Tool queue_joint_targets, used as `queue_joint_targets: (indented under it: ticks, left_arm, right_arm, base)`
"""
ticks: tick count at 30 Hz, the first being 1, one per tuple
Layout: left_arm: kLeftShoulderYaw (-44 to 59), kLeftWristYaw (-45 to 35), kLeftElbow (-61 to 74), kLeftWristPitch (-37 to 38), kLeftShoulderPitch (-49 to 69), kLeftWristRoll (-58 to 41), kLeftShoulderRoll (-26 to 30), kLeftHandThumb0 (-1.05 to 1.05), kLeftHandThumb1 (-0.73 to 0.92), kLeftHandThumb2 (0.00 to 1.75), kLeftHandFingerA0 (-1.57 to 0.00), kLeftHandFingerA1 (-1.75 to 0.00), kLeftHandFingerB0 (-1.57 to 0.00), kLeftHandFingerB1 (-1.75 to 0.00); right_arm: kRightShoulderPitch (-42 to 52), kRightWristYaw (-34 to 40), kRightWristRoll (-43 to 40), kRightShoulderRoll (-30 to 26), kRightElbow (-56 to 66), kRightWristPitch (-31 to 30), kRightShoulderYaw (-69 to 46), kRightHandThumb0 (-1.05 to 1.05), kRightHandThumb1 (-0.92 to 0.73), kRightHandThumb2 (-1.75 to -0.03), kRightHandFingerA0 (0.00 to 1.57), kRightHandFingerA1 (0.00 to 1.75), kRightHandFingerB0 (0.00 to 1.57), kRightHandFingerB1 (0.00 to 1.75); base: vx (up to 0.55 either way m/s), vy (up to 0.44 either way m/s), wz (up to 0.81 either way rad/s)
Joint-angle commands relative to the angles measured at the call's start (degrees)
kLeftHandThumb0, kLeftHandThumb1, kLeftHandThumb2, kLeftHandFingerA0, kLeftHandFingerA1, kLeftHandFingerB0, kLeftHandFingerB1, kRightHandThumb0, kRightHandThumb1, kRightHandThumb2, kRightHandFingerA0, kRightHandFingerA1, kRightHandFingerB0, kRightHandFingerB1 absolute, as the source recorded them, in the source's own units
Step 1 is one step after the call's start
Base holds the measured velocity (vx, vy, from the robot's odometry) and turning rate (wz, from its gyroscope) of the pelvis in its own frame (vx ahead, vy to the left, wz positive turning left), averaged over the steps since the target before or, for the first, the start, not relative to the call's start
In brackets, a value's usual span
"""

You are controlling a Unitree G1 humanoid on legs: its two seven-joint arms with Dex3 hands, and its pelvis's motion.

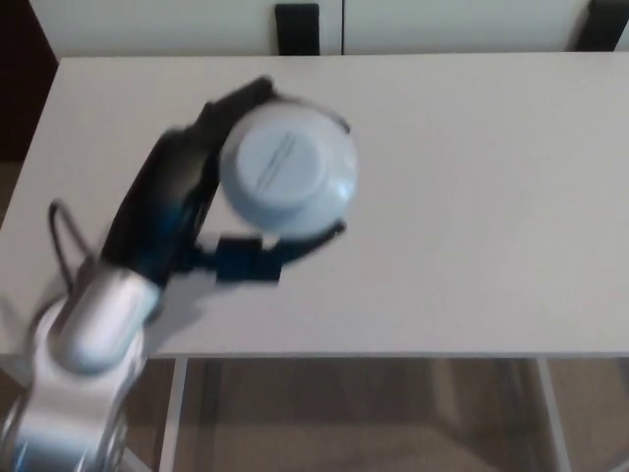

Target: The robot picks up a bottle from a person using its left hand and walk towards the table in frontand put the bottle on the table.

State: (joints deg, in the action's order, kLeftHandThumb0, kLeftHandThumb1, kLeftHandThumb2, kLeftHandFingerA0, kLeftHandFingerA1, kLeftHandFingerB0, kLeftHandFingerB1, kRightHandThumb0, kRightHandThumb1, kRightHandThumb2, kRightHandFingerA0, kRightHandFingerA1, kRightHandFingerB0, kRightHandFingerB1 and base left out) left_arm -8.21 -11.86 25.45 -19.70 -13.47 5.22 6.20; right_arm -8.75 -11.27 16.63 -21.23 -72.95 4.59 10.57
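Black left hand (pixel 182 197) clamped round pale blue round bottle (pixel 285 169), fingers gripping from its left side, over left half of white desk (pixel 472 216).

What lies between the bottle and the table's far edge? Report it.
Nothing: the head view shows only bare table between the bottle, gripped in the left hand, and that edge.

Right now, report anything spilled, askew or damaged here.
Nothing stands out. The left hand holds the pale blue bottle over the white table, seen end-on; no spill or damage shows, though the picture is blurred.
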Motion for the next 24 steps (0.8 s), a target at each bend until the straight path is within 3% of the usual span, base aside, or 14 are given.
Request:
queue_joint_targets:
  ticks: [1,4,10,16,17,19,20,24]
  left_arm:
    - [0.6,2.2,-9.4,-4.9,-8.3,0.9,-1.4,-0.11,0.78,0.77,-1.05,-1.38,-0.82,-1.16]
    - [-2.0,1.9,-23.0,-6.0,-16.3,2.5,-3.1,-0.1,0.72,0.79,-1.06,-1.35,-0.87,-1.11]
    - [-2.2,2.6,-35.2,-3.3,-19.1,0.2,-8.5,-0.09,0.68,0.86,-1.01,-1.38,-0.86,-1.13]
    - [-1.7,2.8,-37.6,-2.5,-19.4,0.4,-10.1,-0.08,0.7,0.84,-1.03,-1.38,-0.87,-1.12]
    - [-4.5,3.6,-37.5,-3.6,-17.9,2.8,-10.5,-0.12,0.76,0.69,-1.03,-1.3,-0.88,-0.96]
    - [-4.9,3.8,-37.6,-3.7,-17.8,3.1,-10.6,-0.12,0.76,0.69,-1.03,-1.3,-0.88,-0.96]
    - [-5.5,3.6,-37.9,-3.7,-16.1,2.2,-11.8,-0.09,0.75,0.79,-1.03,-1.38,-0.85,-1.13]
    - [-6.6,3.4,-38.2,-2.1,-14.4,1.9,-12.2,-0.08,0.74,0.8,-1.03,-1.41,-0.85,-1.16]
  right_arm:
    - [-0.3,-1.1,-0.3,-0.5,0.1,-0.5,-0.3,-0.33,-0.69,-0.6,0.61,0.44,0.53,0.4]
    - [-0.9,-1.9,0.4,-0.4,0.1,0.1,0.5,-0.32,-0.7,-0.61,0.6,0.44,0.51,0.39]
    - [-1.4,-1.9,0.9,-0.6,0.3,0.7,1.0,-0.33,-0.7,-0.61,0.64,0.46,0.54,0.4]
    - [-1.5,-2.0,0.9,-0.5,0.5,0.6,1.0,-0.32,-0.7,-0.61,0.65,0.46,0.54,0.4]
    - [-2.0,-2.1,1.3,-0.4,0.6,0.8,1.4,-0.32,-0.72,-0.62,0.63,0.46,0.53,0.4]
    - [-2.0,-2.1,1.4,-0.4,0.6,0.8,1.4,-0.32,-0.72,-0.62,0.63,0.46,0.53,0.4]
    - [-2.3,-2.3,1.6,-0.3,0.8,0.9,1.7,-0.3,-0.71,-0.61,0.63,0.46,0.52,0.4]
    - [-2.4,-2.0,1.8,-0.4,0.3,1.3,2.1,-0.31,-0.71,-0.61,0.65,0.46,0.53,0.4]
  base:
    - [0.0,0.0,0.0]
    - [0.0,0.0,0.0]
    - [0.0,0.0,0.0]
    - [0.0,0.0,0.0]
    - [0.0,0.0,0.0]
    - [0.0,0.0,0.0]
    - [0.0,0.0,0.0]
    - [0.0,0.0,0.0]
